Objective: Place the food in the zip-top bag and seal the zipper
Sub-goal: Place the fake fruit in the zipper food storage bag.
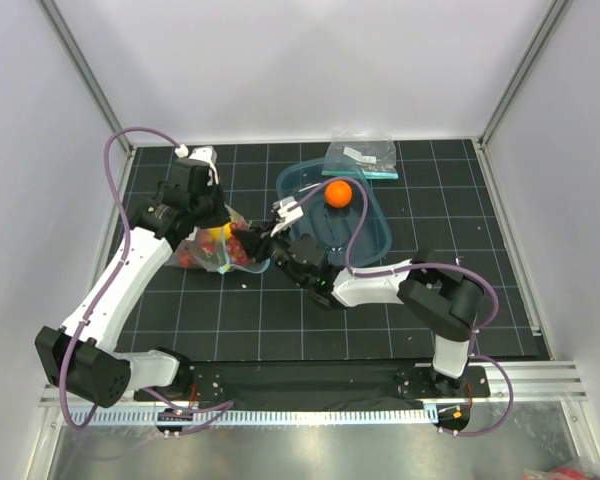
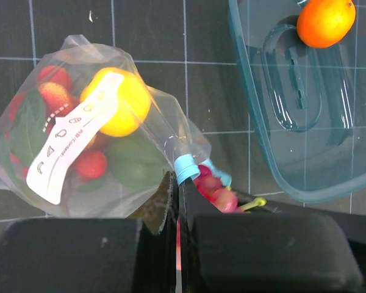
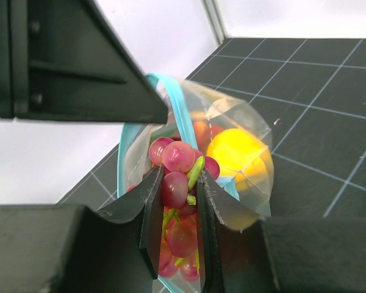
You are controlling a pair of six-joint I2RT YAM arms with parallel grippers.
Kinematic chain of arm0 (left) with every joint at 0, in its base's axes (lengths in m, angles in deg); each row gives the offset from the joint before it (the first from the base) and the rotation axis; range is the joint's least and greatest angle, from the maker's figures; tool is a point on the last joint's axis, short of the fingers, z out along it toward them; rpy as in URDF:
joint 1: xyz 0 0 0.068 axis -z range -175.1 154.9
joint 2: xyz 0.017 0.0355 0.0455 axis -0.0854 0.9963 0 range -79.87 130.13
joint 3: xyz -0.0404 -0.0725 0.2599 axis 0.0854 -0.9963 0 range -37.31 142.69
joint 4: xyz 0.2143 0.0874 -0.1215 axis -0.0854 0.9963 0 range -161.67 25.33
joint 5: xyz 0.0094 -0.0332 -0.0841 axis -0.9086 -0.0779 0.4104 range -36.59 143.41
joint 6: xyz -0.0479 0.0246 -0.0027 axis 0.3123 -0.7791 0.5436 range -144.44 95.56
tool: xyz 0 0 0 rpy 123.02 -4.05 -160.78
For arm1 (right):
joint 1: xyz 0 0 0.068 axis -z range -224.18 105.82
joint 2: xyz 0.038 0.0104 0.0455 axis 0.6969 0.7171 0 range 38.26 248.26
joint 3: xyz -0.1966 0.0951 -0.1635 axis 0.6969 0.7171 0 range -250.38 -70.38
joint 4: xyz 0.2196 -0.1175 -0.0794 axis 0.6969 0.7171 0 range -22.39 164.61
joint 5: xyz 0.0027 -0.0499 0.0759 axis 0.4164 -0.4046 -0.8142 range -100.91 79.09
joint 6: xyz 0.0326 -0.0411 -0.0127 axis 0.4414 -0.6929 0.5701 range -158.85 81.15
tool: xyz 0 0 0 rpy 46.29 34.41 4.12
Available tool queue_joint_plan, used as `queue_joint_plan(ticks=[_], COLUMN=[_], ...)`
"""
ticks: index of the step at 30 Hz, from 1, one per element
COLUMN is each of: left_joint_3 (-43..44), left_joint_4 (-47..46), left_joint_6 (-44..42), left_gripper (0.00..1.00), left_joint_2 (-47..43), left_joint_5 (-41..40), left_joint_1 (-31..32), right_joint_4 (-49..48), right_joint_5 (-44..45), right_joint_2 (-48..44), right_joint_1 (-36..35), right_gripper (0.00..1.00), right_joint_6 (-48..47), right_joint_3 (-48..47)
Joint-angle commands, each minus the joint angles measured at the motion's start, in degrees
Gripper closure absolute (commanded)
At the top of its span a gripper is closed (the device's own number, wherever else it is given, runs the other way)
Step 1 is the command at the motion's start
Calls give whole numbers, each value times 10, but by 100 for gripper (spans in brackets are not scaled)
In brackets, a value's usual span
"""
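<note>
bag left of centre on tabletop | my left jaws pinch its rim | my right jaws clamp grapes at its mouth | lemon, strawberries inside | orange waits in tub, zipper unsealed

2 arms: white links, black joints and bases, looping purple cables

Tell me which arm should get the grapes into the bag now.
Right. The right gripper clamps the grape bunch at the mouth of the zip-top bag; the left gripper is shut on the bag's edge, holding it.
</note>
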Motion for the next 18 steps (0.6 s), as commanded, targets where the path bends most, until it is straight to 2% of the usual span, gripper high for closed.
queue_joint_plan(ticks=[1,5,12,18], left_joint_3=[8,2,-8,-12], left_joint_4=[-24,-37,-63,-69], left_joint_6=[-1,-3,-5,-2], left_gripper=[100,100,100,100], left_joint_2=[-24,-36,-56,-54], left_joint_5=[11,32,92,100], left_joint_1=[-10,-11,-12,-16], right_joint_4=[-37,9,0,45], right_joint_5=[14,-2,-39,-66], right_joint_2=[14,29,59,56], right_joint_1=[-11,-10,-3,-5], right_gripper=[95,93,93,92], right_joint_6=[-12,-17,1,-26], right_joint_3=[-9,-46,-65,-87])
